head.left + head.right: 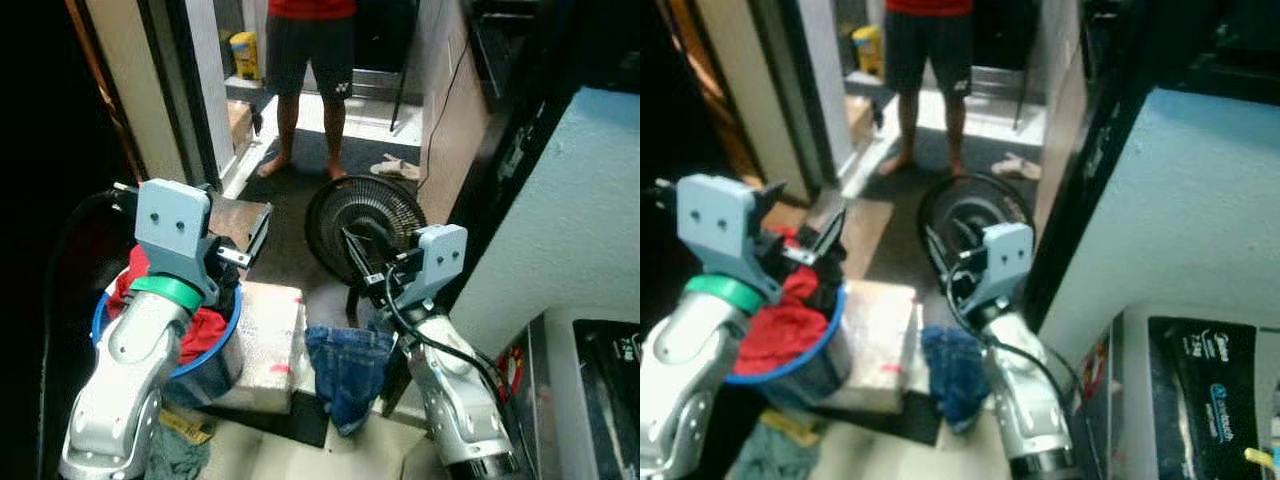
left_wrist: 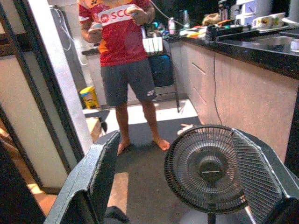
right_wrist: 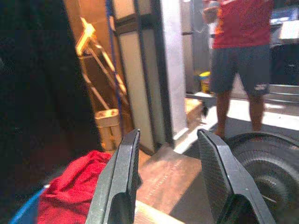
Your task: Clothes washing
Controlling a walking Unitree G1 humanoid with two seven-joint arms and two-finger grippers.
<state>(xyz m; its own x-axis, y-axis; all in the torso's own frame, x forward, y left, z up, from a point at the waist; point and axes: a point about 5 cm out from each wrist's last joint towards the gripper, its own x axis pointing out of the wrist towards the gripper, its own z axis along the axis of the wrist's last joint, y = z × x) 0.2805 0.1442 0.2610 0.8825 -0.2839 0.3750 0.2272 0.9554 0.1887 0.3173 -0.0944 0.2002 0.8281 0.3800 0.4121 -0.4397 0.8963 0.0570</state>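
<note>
A: Start at the left. Why is the left gripper point(image 1: 240, 235) up there?

B: It hangs above the blue basket point(image 1: 228, 330), which sits on the floor heaped with red clothes point(image 1: 205, 330). Its fingers are spread wide with nothing between them, so I judge it is placed to reach down for laundry, or has nothing to carry yet.

A: And next to the basket?

B: A pale box point(image 1: 268, 345) stands just beside it, touching or nearly so. A blue denim garment point(image 1: 345, 370) is lying beside the box, to its right, likely pulled from the load and parked there.

A: The right gripper point(image 1: 365, 262)?

B: Raised in front of the floor fan point(image 1: 362, 228), its fingers parted and holding nothing, with the denim below it. It seems idle.

A: Anyone about?

B: A person point(image 1: 310, 70) in a red shirt stands in the doorway beyond the fan, well apart from both arms.
</note>
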